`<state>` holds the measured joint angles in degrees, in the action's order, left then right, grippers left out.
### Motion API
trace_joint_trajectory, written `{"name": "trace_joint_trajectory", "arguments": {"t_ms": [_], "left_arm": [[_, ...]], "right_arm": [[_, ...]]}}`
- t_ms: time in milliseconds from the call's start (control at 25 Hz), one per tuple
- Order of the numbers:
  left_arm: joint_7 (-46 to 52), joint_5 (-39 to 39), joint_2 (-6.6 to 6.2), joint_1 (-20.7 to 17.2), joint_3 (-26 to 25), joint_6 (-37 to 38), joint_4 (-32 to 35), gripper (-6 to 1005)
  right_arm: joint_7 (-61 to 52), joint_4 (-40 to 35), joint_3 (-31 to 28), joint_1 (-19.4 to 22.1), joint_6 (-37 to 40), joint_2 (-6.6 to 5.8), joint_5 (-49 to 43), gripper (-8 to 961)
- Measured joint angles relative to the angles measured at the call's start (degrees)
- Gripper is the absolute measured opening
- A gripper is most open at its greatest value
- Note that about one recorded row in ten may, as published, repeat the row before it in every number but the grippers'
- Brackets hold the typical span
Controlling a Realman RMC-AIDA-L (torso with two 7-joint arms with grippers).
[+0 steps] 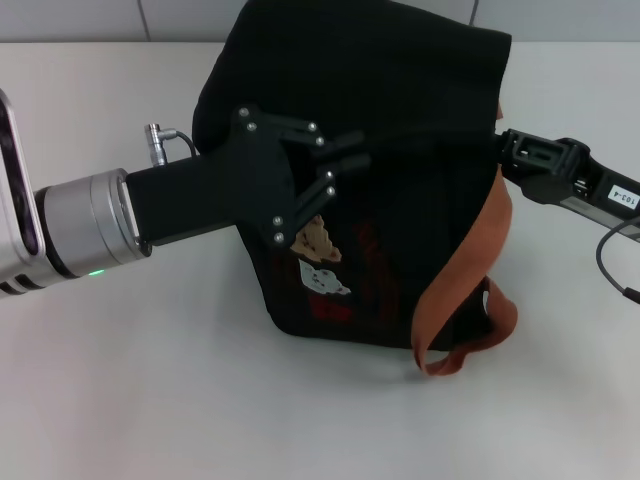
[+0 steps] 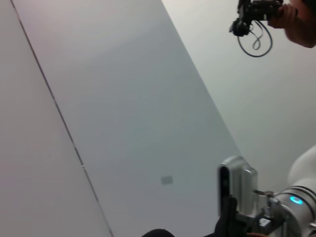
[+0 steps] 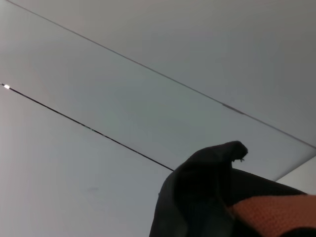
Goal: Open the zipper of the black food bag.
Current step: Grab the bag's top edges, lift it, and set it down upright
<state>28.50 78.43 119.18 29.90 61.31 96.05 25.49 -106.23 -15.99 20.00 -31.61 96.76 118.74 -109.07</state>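
- The bag point(image 1: 400, 150) lies on its side at the table's point(image 1: 150, 400) middle, with the bear patches point(image 1: 318, 258) facing up and the orange handles point(image 1: 470, 300) trailing near and right.
- Your left gripper point(image 1: 345, 165) reaches in from the left over the bag's top face. Its fingers point(image 1: 352, 142) look drawn close together near a dark seam, probably the zipper point(image 1: 430, 135); you cannot see the pull.
- Your right gripper point(image 1: 500, 145) meets the bag's right edge, likely bracing it. You cannot tell its finger state.

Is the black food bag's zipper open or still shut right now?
Cannot tell. In the head view the left tool covers the top of the black food bag, and no zipper track or pull shows.
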Motion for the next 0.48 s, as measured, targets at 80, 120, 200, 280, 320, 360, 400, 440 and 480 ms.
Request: {"name": "trace_joint_trajectory", "arguments": {"t_ms": [80,120,200,280,320,360,400,440,480], "left_arm": [[-0.4,-0.9,0.00,-0.2,0.0,0.0,-0.2,87],[-0.6,-1.4,0.00,-0.3,0.0,0.0,-0.2,87],[-0.7,-2.1,0.00,-0.4,0.0,0.0,-0.2,87],[-0.7,-2.3,0.00,-0.4,0.2,0.0,-0.3,87],[-0.7,-2.4,0.00,-0.5,0.2,0.0,-0.3,87],[-0.7,-2.4,0.00,-0.5,0.3,0.0,-0.3,87],[-0.7,-2.4,0.00,-0.5,0.3,-0.1,-0.3,87],[-0.7,-2.4,0.00,-0.5,0.4,-0.1,-0.4,87],[-0.7,-2.4,0.00,-0.5,0.4,-0.1,-0.5,87]], "right_arm": [[0.7,0.0,-0.1,0.4,0.3,0.00,0.1,140],[1.1,0.0,-0.2,0.6,0.4,0.00,0.1,121],[1.7,0.0,-0.3,0.9,0.5,0.00,0.1,83],[2.2,0.0,-0.4,1.1,0.6,0.00,0.2,49],[2.3,0.0,-0.4,1.2,0.6,0.00,0.2,32],[2.6,0.0,-0.4,1.2,0.7,0.02,0.2,15],[2.7,0.0,-0.4,1.2,0.7,0.04,0.2,-2],[2.9,0.0,-0.4,1.3,0.8,0.06,0.2,0],[3.1,0.1,-0.5,1.3,0.8,0.08,0.2,1]]}}
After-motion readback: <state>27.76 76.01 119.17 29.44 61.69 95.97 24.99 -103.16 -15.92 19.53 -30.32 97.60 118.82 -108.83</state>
